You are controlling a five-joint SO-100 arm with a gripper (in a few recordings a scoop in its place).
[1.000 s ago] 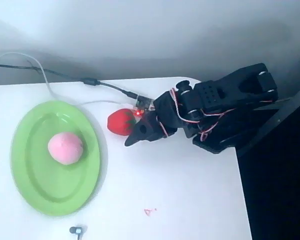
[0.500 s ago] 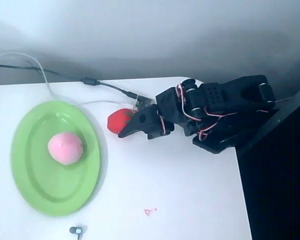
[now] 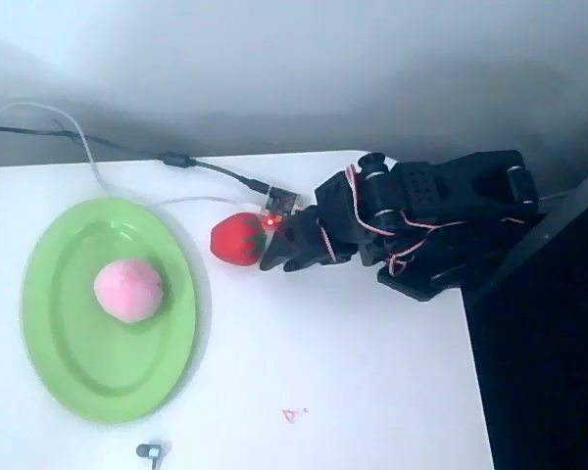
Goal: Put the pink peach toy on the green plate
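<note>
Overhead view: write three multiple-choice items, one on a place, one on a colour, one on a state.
1. Where is the pink peach toy?
A. on the green plate
B. on the bare table
C. in the gripper

2. What colour is the toy beside the gripper?
A. blue
B. red
C. yellow

3. What is the gripper holding?
A. the peach
B. the plate
C. nothing visible

Answers: 1 A, the peach lies inside the plate's rim. 2 B, the strawberry toy is red with a green top. 3 C, its dark tip sits beside the strawberry with nothing clamped.
</note>
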